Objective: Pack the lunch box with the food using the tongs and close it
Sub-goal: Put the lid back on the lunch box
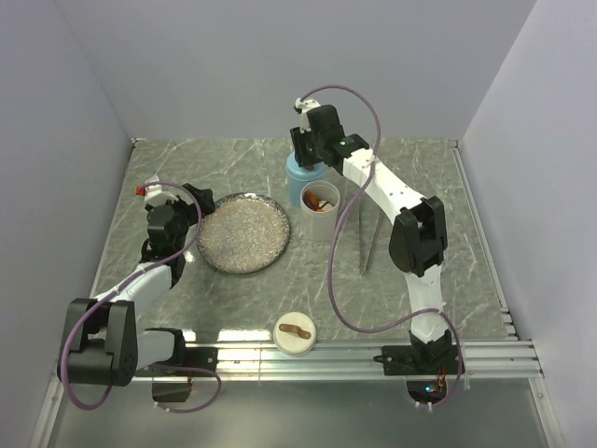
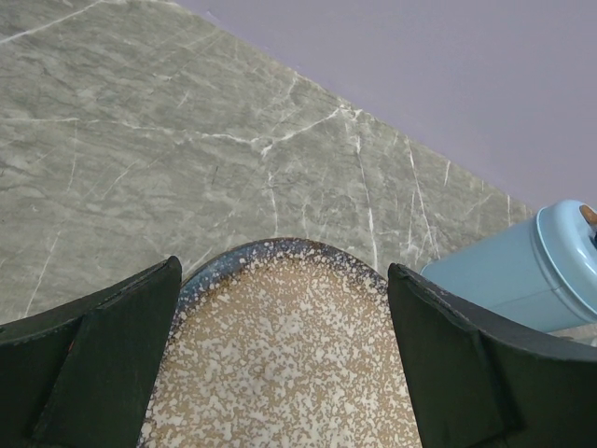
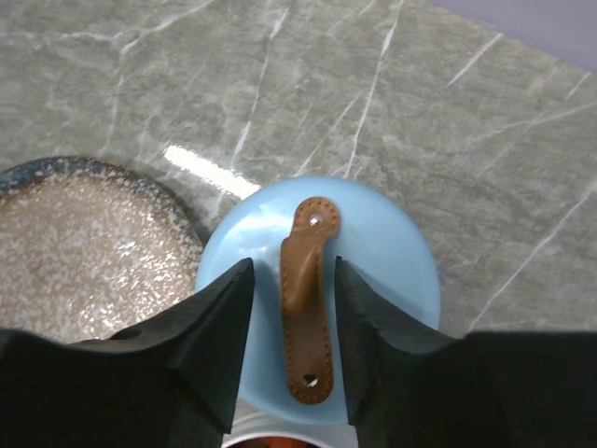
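**A:** What do we find in the containers?

**B:** We see an open white cup (image 1: 320, 213) with orange and brown food (image 1: 322, 198) inside. It stands just beside a blue container (image 2: 508, 280) that has its blue lid (image 3: 382, 243) on. A white lid (image 1: 295, 334) with a brown strap lies well apart, against the rail (image 1: 485, 355) at the near edge.

**A:** And the grippers?

**B:** The right gripper (image 3: 294, 271) hangs partly open over the blue lid. It has one finger on each side of the brown strap handle (image 3: 306, 317) and, as far as we can tell, is not clamped on it. The left gripper (image 2: 282, 271) is spread wide above the rim of the speckled plate (image 2: 280, 373) and holds nothing.

**A:** Where are the tongs?

**B:** We find the tongs (image 1: 365, 247) flat on the bench (image 1: 242, 299), just right of the white cup and beside the right arm. Neither gripper touches them.

**A:** Any room to move?

**B:** We see open bench between the plate and the rail, and more to the right of the tongs, towards the side wall.
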`<state>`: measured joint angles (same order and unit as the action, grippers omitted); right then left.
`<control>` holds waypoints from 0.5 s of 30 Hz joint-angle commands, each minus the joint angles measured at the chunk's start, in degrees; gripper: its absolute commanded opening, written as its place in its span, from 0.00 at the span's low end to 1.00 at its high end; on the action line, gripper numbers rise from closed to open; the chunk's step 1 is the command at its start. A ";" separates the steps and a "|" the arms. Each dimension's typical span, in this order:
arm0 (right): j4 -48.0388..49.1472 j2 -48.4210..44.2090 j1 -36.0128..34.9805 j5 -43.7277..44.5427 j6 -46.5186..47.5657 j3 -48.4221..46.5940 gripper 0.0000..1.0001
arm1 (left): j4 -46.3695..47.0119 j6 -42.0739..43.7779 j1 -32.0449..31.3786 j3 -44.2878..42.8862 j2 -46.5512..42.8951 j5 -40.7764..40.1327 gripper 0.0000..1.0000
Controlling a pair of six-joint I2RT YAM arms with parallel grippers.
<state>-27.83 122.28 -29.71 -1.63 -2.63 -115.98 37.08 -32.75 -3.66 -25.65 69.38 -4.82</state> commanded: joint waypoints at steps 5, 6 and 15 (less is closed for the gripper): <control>2.95 -9.85 -2.71 1.54 2.11 6.11 0.54 | 2.47 -0.47 0.23 -2.13 0.23 0.95 0.99; 6.18 -13.09 -2.98 2.85 2.19 7.60 0.55 | 2.56 -0.47 0.23 -2.04 0.05 0.95 0.99; 25.02 -42.80 -6.49 5.67 4.66 33.08 0.58 | 2.73 -0.30 0.23 -1.25 -1.62 0.51 0.99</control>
<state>-13.13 89.19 -35.09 2.70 1.19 -86.72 37.06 -32.75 -3.66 -25.63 69.30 -4.78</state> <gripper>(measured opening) 0.581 0.987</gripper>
